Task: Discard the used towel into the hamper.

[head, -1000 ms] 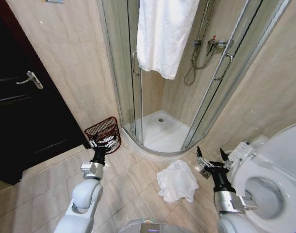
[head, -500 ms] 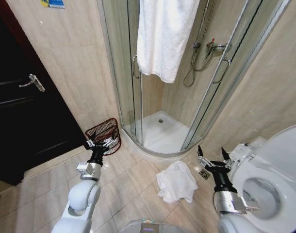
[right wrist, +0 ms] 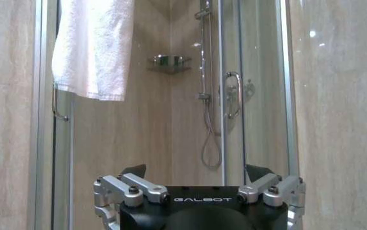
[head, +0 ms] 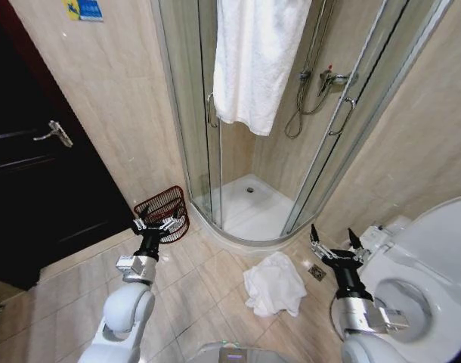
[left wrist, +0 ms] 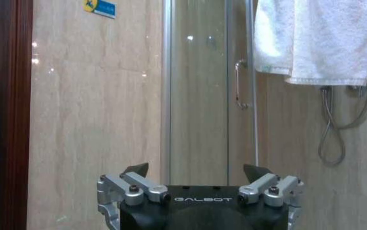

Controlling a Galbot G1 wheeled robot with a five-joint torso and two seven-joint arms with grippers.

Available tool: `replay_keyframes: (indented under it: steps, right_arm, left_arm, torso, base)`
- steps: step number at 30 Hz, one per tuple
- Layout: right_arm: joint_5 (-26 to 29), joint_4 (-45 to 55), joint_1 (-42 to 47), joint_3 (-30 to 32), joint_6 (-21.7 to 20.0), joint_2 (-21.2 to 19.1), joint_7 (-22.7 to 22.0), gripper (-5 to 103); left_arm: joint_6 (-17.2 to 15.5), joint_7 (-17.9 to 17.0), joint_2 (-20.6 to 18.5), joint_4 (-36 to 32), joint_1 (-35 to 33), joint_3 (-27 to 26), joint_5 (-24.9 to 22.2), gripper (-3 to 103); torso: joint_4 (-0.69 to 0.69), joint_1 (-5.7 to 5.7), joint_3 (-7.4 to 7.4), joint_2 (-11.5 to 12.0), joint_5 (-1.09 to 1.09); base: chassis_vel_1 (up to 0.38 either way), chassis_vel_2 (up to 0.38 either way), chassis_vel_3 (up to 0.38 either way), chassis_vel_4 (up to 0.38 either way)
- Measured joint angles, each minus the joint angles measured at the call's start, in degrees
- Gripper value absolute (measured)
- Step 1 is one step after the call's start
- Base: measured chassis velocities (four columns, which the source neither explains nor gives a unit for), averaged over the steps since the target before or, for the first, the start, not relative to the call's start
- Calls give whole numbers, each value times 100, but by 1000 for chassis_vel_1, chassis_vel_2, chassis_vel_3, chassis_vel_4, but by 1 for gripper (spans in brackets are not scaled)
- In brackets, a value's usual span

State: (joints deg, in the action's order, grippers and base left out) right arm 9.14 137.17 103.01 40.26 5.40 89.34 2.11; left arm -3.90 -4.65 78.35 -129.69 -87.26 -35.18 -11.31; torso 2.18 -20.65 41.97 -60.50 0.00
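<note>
Hamper (head: 161,205) far left, tilted, partly hidden behind left gripper (head: 156,224). Crumpled towel (head: 273,282) on floor, axis unclear. Right gripper (head: 335,245) near it. Both fingers spread wide, empty.

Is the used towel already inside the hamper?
No, the crumpled towel lies on the floor tiles, well apart from the hamper by the wall.

1. We are in a small bathroom, tiled in beige.
2. A glass shower cabin (head: 291,136) fills the corner, with a hose (head: 302,106) and a hanging towel (head: 257,60).
3. A toilet (head: 427,295) stands at the right.
4. A dark door (head: 34,166) is on the left.
</note>
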Motion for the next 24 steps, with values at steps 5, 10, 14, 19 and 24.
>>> replay_keyframes:
  steps: [5, 10, 14, 19, 24]
  right_arm:
    - [-39, -9, -11, 6, -10, -10, 22, 100]
    - [-64, -41, -13, 5, -10, -16, 41, 100]
    - [-22, -88, -42, 33, -10, -66, 45, 100]
    - [26, -89, -45, 64, -10, -83, 45, 100]
    - [72, -78, -31, 90, -10, -77, 43, 100]
  left_arm:
    - [-2, 12, -3, -5, 2, -49, -32, 100]
    - [-2, 25, 5, -7, -2, -64, -49, 100]
    - [-8, 29, 37, -7, 1, -59, -41, 100]
    - [-24, 36, 39, -7, 8, -43, -27, 100]
    - [-81, 45, 38, -8, 73, 34, 3, 100]
  torso:
    - [0, -53, 64, -118, 0]
    - [0, -116, 139, -258, 0]
    - [0, -187, 221, -409, 0]
    - [0, -220, 264, -485, 0]
    - [0, -304, 366, -671, 0]
  base:
    - [0, 0, 0, 0]
    - [0, 0, 0, 0]
    - [0, 0, 0, 0]
    - [0, 0, 0, 0]
    - [0, 0, 0, 0]
